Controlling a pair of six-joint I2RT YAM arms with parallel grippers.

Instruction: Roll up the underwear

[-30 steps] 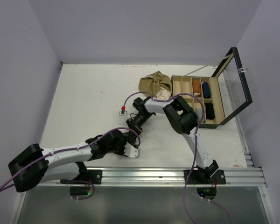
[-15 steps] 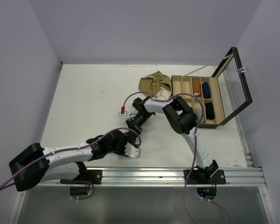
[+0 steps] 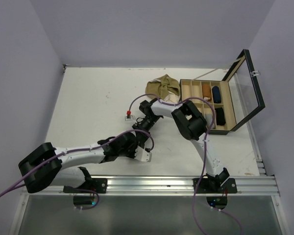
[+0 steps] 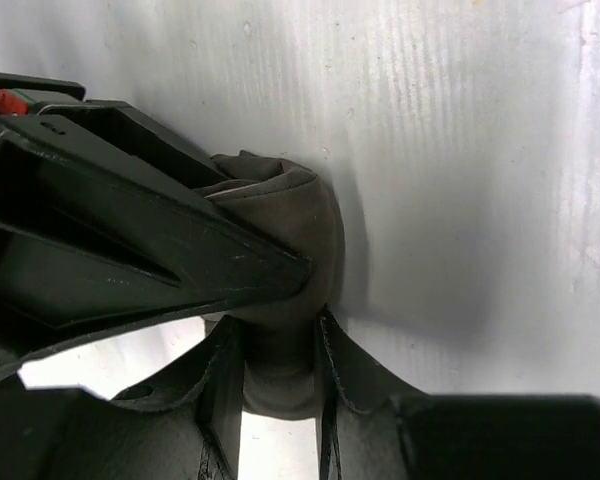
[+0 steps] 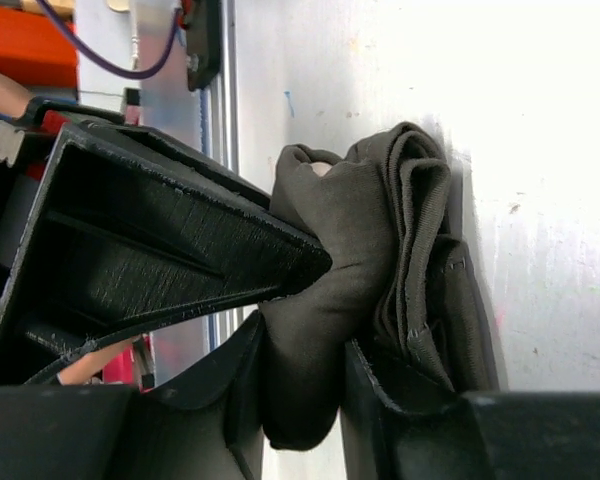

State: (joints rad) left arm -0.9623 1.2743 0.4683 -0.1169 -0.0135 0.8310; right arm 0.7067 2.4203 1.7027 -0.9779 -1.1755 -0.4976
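Nearest, well left of the compartment box, the left pincer was clamped on the dark brown underwear, which lay bunched on the desk. The right pincer, closer to the box, gripped the same bundle, seemingly to hold the roll tight. The olive-tan underwear lay crumpled just beside the box's left wall.

So the bundled pair sat front-middle on the table, pinched by the left gripper and right gripper. The other pair lay behind it, just left of the box.
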